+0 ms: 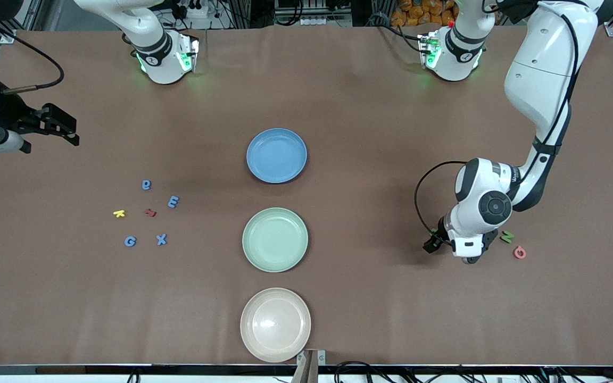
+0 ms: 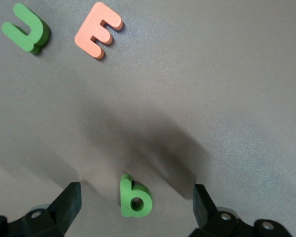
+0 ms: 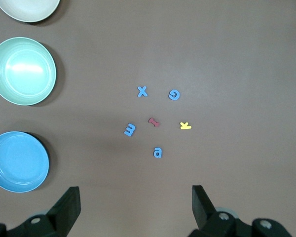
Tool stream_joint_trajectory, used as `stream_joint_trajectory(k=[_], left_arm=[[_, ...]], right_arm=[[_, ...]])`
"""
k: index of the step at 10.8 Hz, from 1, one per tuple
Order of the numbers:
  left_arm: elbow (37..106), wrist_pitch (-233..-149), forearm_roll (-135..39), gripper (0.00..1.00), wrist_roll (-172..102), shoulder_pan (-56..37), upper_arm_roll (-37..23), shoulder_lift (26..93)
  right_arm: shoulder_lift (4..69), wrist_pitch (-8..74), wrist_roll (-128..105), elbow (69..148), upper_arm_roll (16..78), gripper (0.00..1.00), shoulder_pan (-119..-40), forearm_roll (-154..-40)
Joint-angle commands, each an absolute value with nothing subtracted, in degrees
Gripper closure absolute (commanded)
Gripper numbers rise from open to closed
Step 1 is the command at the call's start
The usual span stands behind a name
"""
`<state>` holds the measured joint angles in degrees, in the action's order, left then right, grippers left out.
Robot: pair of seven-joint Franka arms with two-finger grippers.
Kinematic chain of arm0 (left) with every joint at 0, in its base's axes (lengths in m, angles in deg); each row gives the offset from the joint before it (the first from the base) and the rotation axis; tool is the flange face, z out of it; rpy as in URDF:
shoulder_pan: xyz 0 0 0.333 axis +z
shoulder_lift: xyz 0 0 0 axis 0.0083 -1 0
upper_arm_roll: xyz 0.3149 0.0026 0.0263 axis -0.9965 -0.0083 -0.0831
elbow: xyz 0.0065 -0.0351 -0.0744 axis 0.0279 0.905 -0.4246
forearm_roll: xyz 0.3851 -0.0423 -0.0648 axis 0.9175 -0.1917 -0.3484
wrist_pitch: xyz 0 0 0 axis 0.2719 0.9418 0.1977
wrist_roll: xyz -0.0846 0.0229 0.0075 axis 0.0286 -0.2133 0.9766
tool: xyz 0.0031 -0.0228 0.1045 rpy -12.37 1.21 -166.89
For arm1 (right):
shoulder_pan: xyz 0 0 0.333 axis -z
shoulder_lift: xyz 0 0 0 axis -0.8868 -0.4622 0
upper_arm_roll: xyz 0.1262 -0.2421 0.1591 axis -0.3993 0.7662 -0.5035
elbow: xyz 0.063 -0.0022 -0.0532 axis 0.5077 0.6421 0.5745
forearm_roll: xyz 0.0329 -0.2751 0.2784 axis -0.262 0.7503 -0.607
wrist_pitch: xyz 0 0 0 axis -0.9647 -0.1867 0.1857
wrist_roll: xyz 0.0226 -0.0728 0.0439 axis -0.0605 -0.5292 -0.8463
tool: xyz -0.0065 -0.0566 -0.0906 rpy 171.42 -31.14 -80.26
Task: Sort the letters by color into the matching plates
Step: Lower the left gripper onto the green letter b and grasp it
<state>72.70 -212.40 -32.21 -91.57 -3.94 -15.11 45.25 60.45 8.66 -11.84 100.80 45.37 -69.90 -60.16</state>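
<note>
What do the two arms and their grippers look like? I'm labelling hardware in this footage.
Both arms are glossy white with rounded shells, dark grey joint bands and green lights glowing at their bases. A black cable loops beside the left arm's wrist, which has a round dark grey cap. The left gripper and right gripper have black angular fingers. The right gripper also carries a black cable and a small blue light.
</note>
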Motion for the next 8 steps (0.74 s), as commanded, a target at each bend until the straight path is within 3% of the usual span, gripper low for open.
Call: stream_joint_trajectory(k=[1,8], left_arm=[[72.21,-212.93,-33.57,1.00,-90.89,-5.04,-15.28,44.98],[71.86,-212.93,-32.96,1.00,-90.02,-5.22,-15.28,45.15]], right_arm=[[61.00,8.67,-11.89,101.40,45.80,0.00,-70.21,-61.03],[60.74,8.58,-11.89,100.88,45.80,0.00,-70.21,-61.03]])
